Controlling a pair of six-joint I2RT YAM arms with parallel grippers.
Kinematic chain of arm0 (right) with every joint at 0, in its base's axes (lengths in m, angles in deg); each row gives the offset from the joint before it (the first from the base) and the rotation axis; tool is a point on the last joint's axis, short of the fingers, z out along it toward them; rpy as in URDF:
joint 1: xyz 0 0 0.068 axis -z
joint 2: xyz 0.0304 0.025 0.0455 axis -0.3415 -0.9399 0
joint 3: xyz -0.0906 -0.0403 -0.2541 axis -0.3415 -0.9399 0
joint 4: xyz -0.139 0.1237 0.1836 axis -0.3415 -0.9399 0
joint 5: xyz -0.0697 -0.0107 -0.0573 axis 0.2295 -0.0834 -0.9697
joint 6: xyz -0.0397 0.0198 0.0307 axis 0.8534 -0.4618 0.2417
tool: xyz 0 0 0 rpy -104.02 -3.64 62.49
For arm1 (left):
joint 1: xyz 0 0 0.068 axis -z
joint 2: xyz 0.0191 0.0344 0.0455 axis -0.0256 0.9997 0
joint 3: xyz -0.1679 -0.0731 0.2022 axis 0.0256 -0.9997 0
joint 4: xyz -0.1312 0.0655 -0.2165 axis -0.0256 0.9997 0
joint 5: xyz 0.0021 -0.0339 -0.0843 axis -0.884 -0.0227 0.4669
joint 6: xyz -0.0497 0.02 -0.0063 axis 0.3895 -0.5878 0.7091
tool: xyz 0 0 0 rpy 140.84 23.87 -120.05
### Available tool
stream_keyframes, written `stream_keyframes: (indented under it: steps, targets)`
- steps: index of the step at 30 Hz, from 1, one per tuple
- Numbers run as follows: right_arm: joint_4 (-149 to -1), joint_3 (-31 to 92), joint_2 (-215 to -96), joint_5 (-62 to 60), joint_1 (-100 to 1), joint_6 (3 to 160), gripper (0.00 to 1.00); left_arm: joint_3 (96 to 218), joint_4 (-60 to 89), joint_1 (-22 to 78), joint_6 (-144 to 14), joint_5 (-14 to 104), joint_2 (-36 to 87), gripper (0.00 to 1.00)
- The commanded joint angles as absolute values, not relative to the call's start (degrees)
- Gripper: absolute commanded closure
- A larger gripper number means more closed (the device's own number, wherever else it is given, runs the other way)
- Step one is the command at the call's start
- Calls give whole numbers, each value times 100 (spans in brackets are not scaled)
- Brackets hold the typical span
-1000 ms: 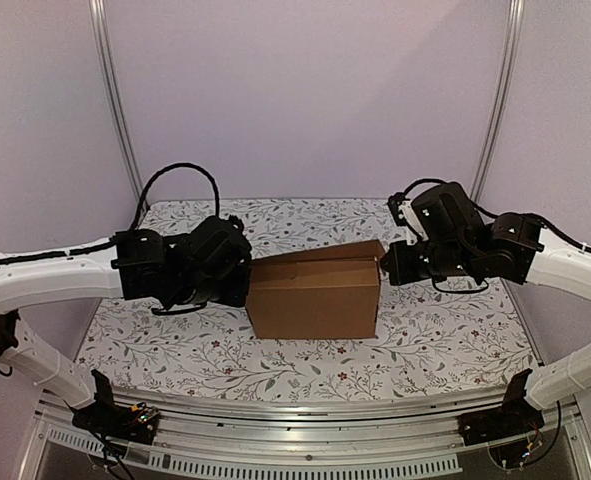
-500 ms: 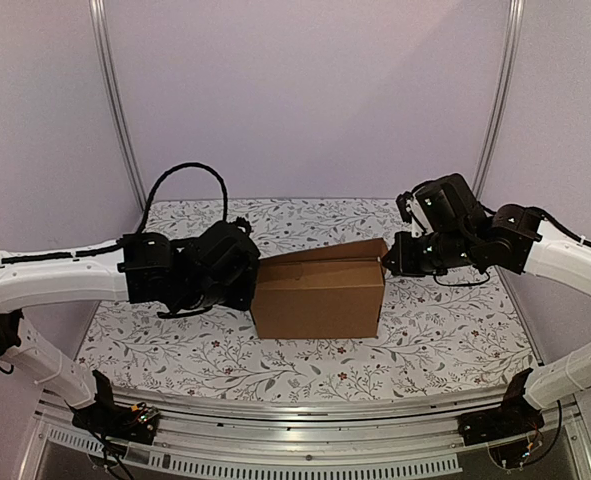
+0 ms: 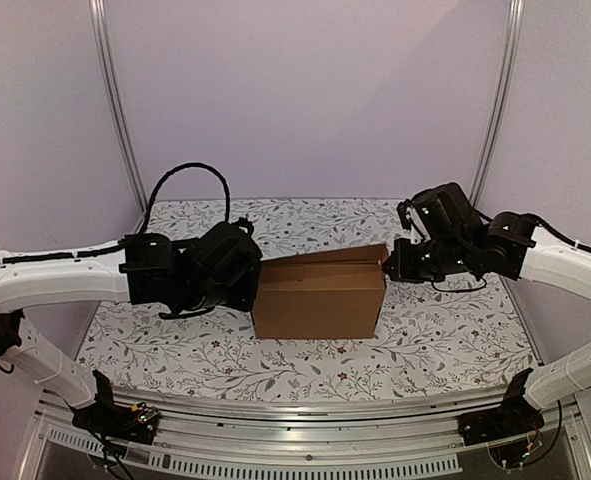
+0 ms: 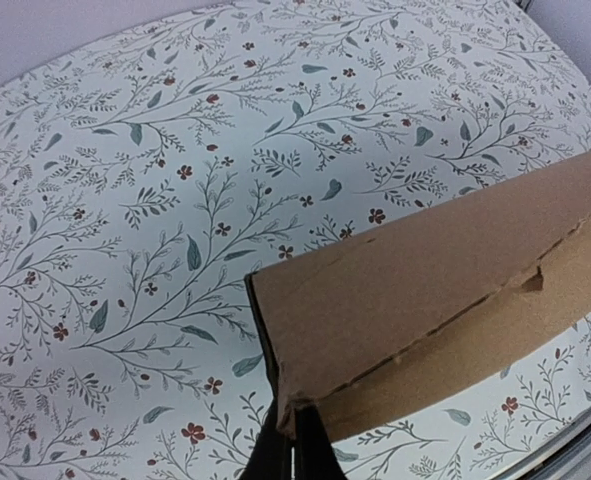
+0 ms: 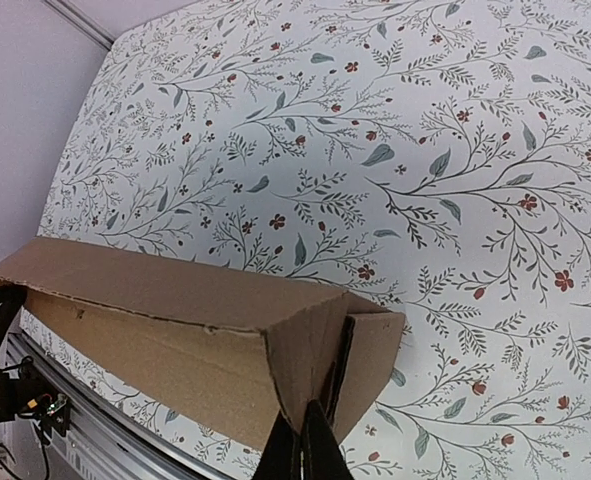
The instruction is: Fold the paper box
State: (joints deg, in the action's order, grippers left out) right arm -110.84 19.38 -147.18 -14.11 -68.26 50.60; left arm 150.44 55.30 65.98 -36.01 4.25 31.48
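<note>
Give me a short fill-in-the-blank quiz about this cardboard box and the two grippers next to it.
1. The box is made of brown ___.
2. The left gripper is ___, not open.
3. Seen from above, the right gripper is at the box's ___ end.
4. The table cover has a ___ print.
Missing words: cardboard; shut; right; floral.

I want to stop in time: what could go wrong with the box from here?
The end flap at the right hand stands out from the paper box; it may spring open. Both shut hands only touch its ends, the left hand at one corner, so it may slide or twist.
</note>
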Motion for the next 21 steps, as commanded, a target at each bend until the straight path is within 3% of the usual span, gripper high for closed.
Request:
stream_keyframes:
  steps: [1,21]
  targets:
    - [-10798,1597,-14696,-1434,-6822,5142,100,15049,5814,6725,-3677,662,3357,100]
    - [-11109,1366,-14200,-2020,-6844,5670,100,15338,5910,6730,-3646,813,3654,100]
